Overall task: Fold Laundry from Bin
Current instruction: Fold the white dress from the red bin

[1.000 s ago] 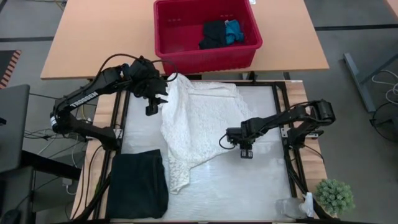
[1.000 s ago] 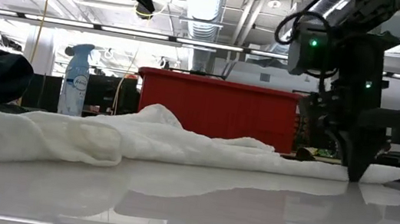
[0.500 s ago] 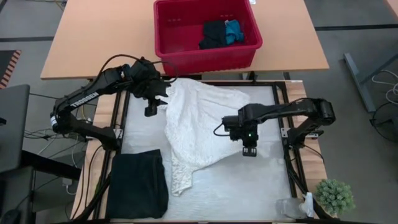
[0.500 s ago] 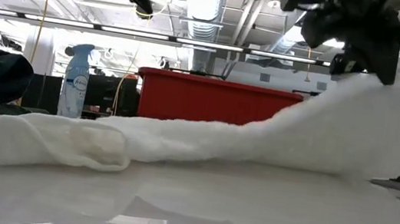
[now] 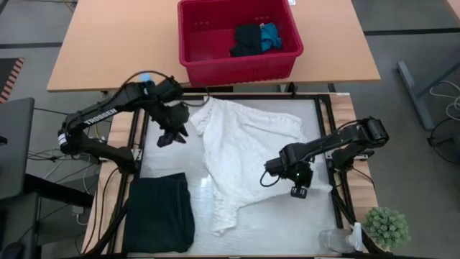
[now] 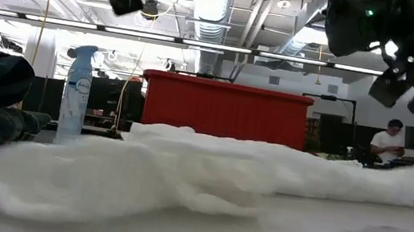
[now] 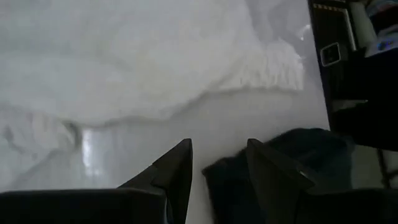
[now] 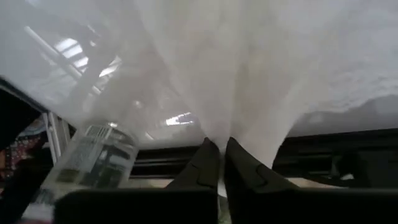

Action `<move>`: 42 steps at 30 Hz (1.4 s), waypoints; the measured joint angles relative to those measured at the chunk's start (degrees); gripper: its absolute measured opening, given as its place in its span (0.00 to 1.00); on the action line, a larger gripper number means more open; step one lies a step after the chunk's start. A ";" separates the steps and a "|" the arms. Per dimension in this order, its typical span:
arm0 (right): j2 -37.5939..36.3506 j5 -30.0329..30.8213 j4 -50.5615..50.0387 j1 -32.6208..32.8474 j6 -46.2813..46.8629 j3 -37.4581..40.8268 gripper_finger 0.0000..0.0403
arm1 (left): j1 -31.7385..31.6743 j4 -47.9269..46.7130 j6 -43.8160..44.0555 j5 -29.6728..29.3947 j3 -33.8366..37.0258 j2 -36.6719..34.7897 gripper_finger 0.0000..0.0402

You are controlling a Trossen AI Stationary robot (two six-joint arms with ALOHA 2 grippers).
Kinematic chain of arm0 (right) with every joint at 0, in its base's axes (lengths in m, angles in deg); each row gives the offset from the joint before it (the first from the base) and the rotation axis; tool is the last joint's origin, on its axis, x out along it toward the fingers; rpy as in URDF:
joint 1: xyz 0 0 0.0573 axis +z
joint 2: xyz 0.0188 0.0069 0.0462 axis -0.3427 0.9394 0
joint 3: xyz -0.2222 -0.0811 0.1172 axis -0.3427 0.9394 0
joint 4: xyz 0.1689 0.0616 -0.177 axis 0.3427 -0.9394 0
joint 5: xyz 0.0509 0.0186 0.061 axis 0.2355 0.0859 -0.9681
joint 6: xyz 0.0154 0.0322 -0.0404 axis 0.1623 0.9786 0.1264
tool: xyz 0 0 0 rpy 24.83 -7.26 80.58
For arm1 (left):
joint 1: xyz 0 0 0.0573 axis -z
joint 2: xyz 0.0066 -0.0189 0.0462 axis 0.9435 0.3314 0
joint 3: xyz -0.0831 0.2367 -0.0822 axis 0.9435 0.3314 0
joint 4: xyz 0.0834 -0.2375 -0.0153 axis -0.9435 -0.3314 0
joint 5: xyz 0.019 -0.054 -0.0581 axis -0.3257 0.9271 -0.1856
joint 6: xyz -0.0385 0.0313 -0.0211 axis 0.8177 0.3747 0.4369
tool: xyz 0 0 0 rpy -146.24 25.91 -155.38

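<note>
The white crinkled garment (image 5: pixel 241 155) lies spread on the white table top (image 5: pixel 287 223), its narrow end toward the near edge. My right gripper (image 8: pixel 219 144) is shut on its right side, near the table's right edge (image 5: pixel 297 188). My left gripper (image 5: pixel 169 137) hovers open just left of the garment's far-left corner, nothing between its fingers (image 7: pixel 217 168). A folded black garment (image 5: pixel 159 212) rests flat at the near left. The red bin (image 5: pixel 237 39) stands on the wooden table beyond, with black and bright blue laundry (image 5: pixel 255 37) inside. My right gripper pinches a gathered bunch of the white garment's right edge (image 8: pixel 217 127) between its two fingers. The fingers slant down from above. Cloth fans out from the fingers in taut pleats, this part raised off the table while the rest lies on it.
A clear plastic bottle (image 5: pixel 334 239) and a small green plant (image 5: pixel 387 226) stand at the near right corner. A spray bottle (image 6: pixel 77 87) stands at the far left. A person (image 6: pixel 388 144) sits far off in the room. Black frame rails (image 5: pixel 327 144) border the table top.
My right gripper has shut on the white garment's right edge, lifted it and drawn it toward the table's right and near edges. The garment has spread out wider to the right, and its near end has slid along. My left gripper has tipped downward and sunk a little.
</note>
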 joint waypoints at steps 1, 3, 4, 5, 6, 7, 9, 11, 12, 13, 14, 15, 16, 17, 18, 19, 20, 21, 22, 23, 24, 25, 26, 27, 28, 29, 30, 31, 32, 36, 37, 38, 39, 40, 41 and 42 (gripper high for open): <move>0.00 -0.14 1.41 0.16 0.51 0.94 0.13 | 0.38 0.96 0.99 -0.37 1.83 -0.08 0.35; 0.00 -0.29 4.64 0.23 0.63 2.25 0.21 | 1.13 5.89 5.52 -2.67 6.14 -0.15 0.35; 0.00 -0.25 6.38 0.23 0.84 2.52 0.25 | 1.38 9.07 8.71 -4.49 8.76 -0.10 0.35; 0.00 0.07 8.18 0.20 1.22 2.54 0.30 | 1.66 11.93 12.32 -6.43 11.42 -0.02 0.35; 0.00 0.81 10.20 0.07 1.68 2.40 0.34 | 1.79 14.78 15.70 -8.43 14.28 -0.01 0.35; -0.02 1.62 12.03 -0.11 2.01 2.11 0.38 | 1.87 17.54 18.50 -10.39 17.11 -0.01 0.35; -0.22 3.69 14.04 -0.42 2.35 0.95 0.45 | 1.85 22.67 22.78 -14.69 22.14 -0.03 0.35; -0.43 7.75 14.12 -0.43 2.31 -1.26 0.50 | 1.74 27.95 25.34 -18.18 26.39 -0.01 0.35; -0.61 10.41 13.79 -0.51 2.28 -2.52 0.52 | 1.62 31.07 26.51 -18.95 28.00 -0.01 0.35; -0.70 12.36 13.48 -0.61 2.11 -3.80 0.54 | 1.50 34.90 27.74 -19.25 29.55 -0.02 0.35; -0.77 13.59 13.33 -0.76 2.14 -5.05 0.55 | 1.50 38.19 28.92 -19.13 31.07 -0.05 0.35; -1.00 14.71 12.90 -0.98 2.13 -6.33 0.56 | 1.50 40.84 30.17 -18.42 32.62 -0.05 0.35; -1.13 15.90 12.11 -1.08 2.25 -7.40 0.57 | 1.54 43.41 31.42 -17.37 34.23 0.05 0.35; -1.22 16.94 11.52 -1.08 2.40 -8.27 0.57 | 1.75 46.42 32.98 -16.13 35.75 0.22 0.35; -1.27 17.63 10.99 -1.08 2.53 -8.74 0.57 | 2.02 49.36 34.84 -14.29 37.19 0.27 0.35; -1.26 17.84 11.15 -1.08 2.24 -9.03 0.57 | 2.26 51.80 36.25 -12.13 38.64 0.28 0.35; -1.21 18.01 12.25 -1.04 1.03 -9.22 0.57 | 2.66 53.78 37.23 -10.06 39.84 0.28 0.35; -1.20 18.03 15.81 -0.81 -1.05 -9.51 0.57 | 2.99 55.44 37.98 -8.98 40.79 0.28 0.35; -1.20 18.43 20.27 -0.53 -3.08 -9.91 0.57 | 3.40 56.62 38.48 -8.73 41.51 0.28 0.35; -1.05 19.69 24.80 -0.32 -4.58 -9.98 0.56 | 3.63 56.99 38.60 -8.75 41.89 0.28 0.35; -0.58 20.88 28.81 -0.34 -5.64 -10.05 0.56 | 3.71 56.97 38.55 -9.02 41.94 0.28 0.35; 0.10 22.30 32.32 -0.47 -6.87 -10.05 0.55 | 3.72 57.03 38.35 -9.52 41.92 0.28 0.35; 1.08 23.45 35.49 -0.54 -7.97 -9.98 0.55 | 3.75 57.16 38.36 -9.60 41.92 0.28 0.35; 2.13 24.76 38.49 -0.88 -9.03 -9.88 0.54 | 3.73 57.43 38.70 -9.58 41.92 0.28 0.35; 3.24 26.48 41.73 -1.36 -10.17 -9.88 0.54 | 3.75 57.89 39.09 -9.54 41.92 0.28 0.35; 4.32 28.47 44.64 -1.87 -11.24 -9.88 0.53 | 3.75 58.09 39.28 -9.51 41.91 0.27 0.35; 5.39 30.08 47.23 -2.55 -12.18 -9.88 0.53 | 3.75 58.02 39.41 -9.50 41.90 0.23 0.35; 6.57 31.22 50.24 -3.28 -13.05 -9.88 0.52 | 3.77 58.00 39.43 -9.45 41.90 0.21 0.35; 7.83 31.70 53.62 -4.17 -13.35 -9.90 0.52 | 3.79 58.01 39.43 -9.46 41.90 0.21 0.35; 13.37 30.60 61.80 -7.15 -13.80 -11.70 0.51 | 3.77 57.96 40.20 -9.43 41.90 0.19 0.35; 14.79 30.56 62.18 -7.54 -14.10 -13.20 0.51 | 3.77 57.87 40.42 -9.40 41.90 0.01 0.35; 16.44 30.53 62.09 -7.80 -14.70 -14.94 0.51 | 3.77 57.90 40.78 -9.41 41.90 -0.09 0.35; 17.99 30.44 61.91 -7.92 -15.58 -16.92 0.51 | 3.77 58.04 41.07 -9.51 41.86 -0.19 0.35; 19.54 30.33 61.75 -7.89 -16.83 -18.84 0.51 | 3.77 57.97 41.30 -9.55 41.86 -0.36 0.35; 21.32 30.23 61.41 -7.75 -18.19 -20.77 0.51 | 3.75 57.86 41.68 -9.72 41.86 -0.48 0.35; 23.05 30.49 61.02 -7.53 -19.21 -22.75 0.51 | 3.75 58.11 42.13 -10.12 41.86 -0.55 0.35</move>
